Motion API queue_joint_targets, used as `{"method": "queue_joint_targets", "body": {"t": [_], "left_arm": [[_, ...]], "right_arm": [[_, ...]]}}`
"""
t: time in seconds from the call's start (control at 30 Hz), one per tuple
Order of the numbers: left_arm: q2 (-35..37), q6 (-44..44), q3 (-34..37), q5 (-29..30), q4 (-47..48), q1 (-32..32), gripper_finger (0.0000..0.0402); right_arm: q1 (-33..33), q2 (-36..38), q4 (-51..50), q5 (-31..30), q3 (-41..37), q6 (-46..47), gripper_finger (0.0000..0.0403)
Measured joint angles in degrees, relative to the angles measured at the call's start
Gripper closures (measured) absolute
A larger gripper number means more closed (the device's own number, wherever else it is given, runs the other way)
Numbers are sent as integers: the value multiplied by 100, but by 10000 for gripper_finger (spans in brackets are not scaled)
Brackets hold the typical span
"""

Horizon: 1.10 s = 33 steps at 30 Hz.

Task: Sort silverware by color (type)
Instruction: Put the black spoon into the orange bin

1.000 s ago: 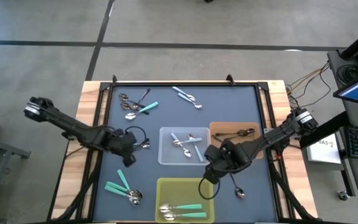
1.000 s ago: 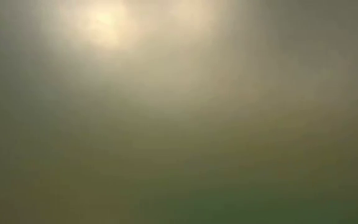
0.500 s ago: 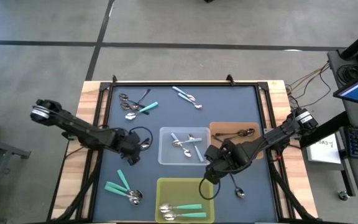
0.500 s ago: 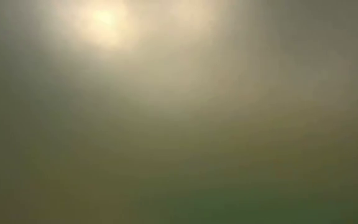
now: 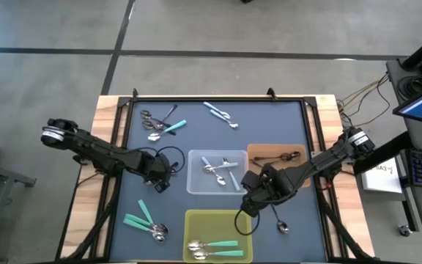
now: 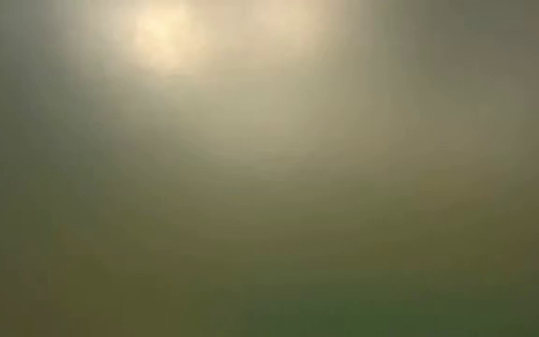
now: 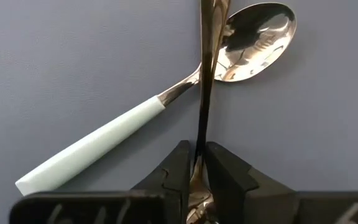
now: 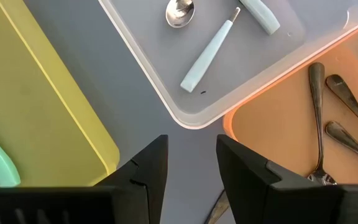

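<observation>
The left gripper (image 5: pixel 161 178) hangs over the dark blue worktop (image 5: pixel 196 132), just short of the clear plastic rectangular bin (image 5: pixel 193 185) on its right. In the left wrist view its fingers (image 7: pixel 179 167) are pinched on the thin edge of an all-metal spoon handle (image 7: pixel 205 74), which stands up out of the gripper (image 7: pixel 196 168). Directly beyond the gripper, on the worktop, lies a light-blue-handled spoon with a shiny metal bowl (image 7: pixel 135 121); the held handle crosses in front of its neck.

Toward the near edge from the left gripper lie three teal-handled spoons (image 5: pixel 143 220). Toward the far edge sits a small cluster of spoons (image 5: pixel 160 123), one teal-handled, the rest dark or metal, and further right two light-blue-handled spoons lie together.

Light-blue-handled spoons (image 5: pixel 222 169) lie in the clear bin. The yellow-green rectangular bin (image 5: pixel 190 220) at the near edge holds teal-handled spoons (image 5: pixel 215 248).

The right gripper (image 5: pixel 246 209) hovers with its fingers (image 8: pixel 143 167) spread apart and nothing between them, over the bare gap where three bins meet: the yellow-green one, the clear one and the brown rectangular bin (image 5: pixel 256 151), which holds dark metal spoons (image 5: pixel 283 156). Just beside the right gripper on the worktop lies a dark-handled spoon (image 5: pixel 280 221).

The low view shows only a blurred glow.
</observation>
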State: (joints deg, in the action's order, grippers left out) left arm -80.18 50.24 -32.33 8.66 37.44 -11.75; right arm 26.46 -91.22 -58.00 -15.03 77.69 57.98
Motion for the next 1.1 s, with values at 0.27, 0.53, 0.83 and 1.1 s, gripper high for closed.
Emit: {"method": "queue_joint_targets", "body": {"t": [0.27,0.53,0.83,1.1], "left_arm": [[226,134,-119,-47,22,4,399],[553,-49,-664,-191,82,-2,400],[752,-976,-1944,742,123,42,401],[264,-1978,-3083,1036,86,342,401]], "right_arm": [[0,-1,-2,0,-9,-101,275],[-2,-2,0,0,-11,-96,275],[-260,0,-41,-469,-11,-31,275],[-725,200,-17,-1336,-17,498,275]]}}
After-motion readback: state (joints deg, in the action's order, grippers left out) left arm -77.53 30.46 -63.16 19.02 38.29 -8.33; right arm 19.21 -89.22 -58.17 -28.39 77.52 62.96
